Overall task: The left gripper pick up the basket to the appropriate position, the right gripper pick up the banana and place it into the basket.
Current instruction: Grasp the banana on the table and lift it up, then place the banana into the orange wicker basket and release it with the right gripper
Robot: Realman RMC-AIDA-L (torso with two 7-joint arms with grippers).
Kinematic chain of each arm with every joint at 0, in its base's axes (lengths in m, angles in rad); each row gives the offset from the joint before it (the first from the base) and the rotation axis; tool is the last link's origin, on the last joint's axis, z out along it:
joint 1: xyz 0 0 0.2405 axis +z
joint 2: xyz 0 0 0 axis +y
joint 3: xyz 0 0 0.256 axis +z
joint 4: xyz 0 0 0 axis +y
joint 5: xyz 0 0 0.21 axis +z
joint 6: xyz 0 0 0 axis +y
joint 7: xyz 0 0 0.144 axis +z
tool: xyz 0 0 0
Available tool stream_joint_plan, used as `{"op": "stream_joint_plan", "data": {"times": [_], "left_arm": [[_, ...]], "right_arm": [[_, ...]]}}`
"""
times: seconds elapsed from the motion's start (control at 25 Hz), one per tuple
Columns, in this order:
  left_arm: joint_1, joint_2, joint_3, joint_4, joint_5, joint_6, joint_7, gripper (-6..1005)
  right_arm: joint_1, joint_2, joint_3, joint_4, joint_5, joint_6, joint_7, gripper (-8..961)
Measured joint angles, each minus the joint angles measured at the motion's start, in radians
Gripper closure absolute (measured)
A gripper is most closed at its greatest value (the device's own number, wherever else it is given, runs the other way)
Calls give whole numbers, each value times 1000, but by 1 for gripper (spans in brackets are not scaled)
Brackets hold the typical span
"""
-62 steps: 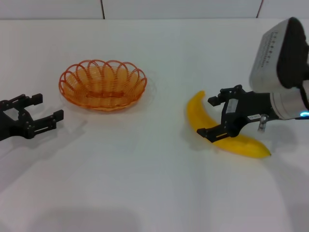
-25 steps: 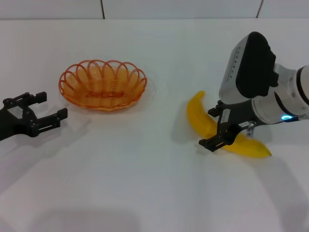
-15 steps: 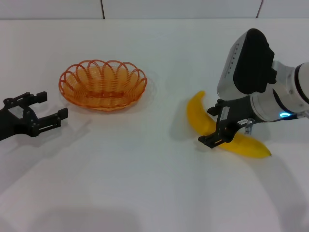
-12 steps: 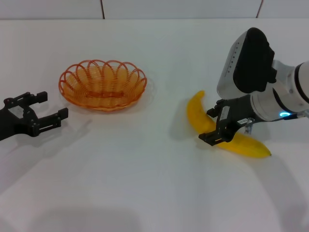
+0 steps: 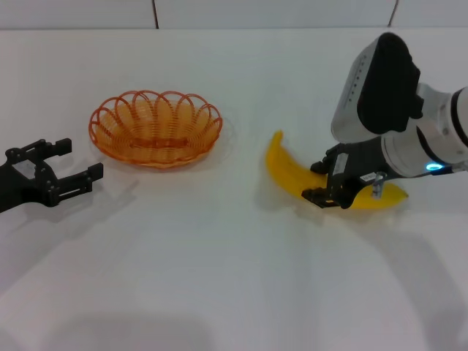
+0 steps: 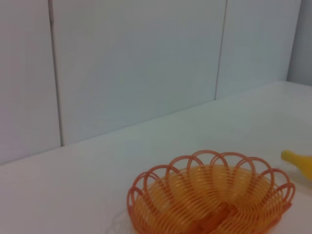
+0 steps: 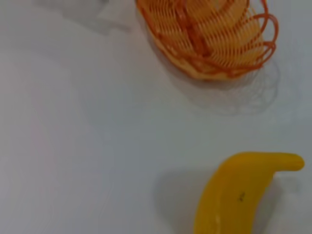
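Observation:
The orange wire basket [image 5: 156, 128] sits on the white table at back left; it also fills the lower part of the left wrist view as basket [image 6: 209, 195] and shows in the right wrist view as basket [image 7: 209, 34]. My left gripper [image 5: 79, 159] rests open at the table's left side, apart from the basket. The yellow banana [image 5: 289, 170] lies with its middle between the fingers of my right gripper [image 5: 318, 181], which is closing on it, right of the basket. One end of the banana [image 7: 239, 195] shows in the right wrist view, and a banana tip [image 6: 297, 161] in the left wrist view.
The white table [image 5: 219, 278] stretches open in front of both grippers. A pale tiled wall [image 6: 136, 63] rises behind the basket. The right arm's bulky white-silver wrist housing [image 5: 380, 80] stands above the banana.
The right gripper's fingers began closing on the banana. The banana then shifted left toward the basket and swung flatter with its far tip raised. Basket and left gripper stayed put.

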Motion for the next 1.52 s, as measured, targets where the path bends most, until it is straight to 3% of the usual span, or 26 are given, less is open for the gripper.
{"op": "stream_joint_plan", "data": {"times": [0.32,0.48,0.96,1.24,1.52], "left_arm": [[6,0,0,0,-1,0,0,193],[4,-1,1,0,-1,0,1,193],[-5,-10,6,1,-2,0,12,193],[-13,-14,9,2,-2,0,18,193],[-22,-14,9,-2,3,0,20,193]], "right_arm": [[-66,2,3,-141,88,18,-65,489],[-68,2,1,-148,192,63,-162,486],[78,3,-69,92,484,265,-400,478],[172,5,-228,203,528,476,-408,473],[201,7,-378,227,538,694,-410,469]]}}
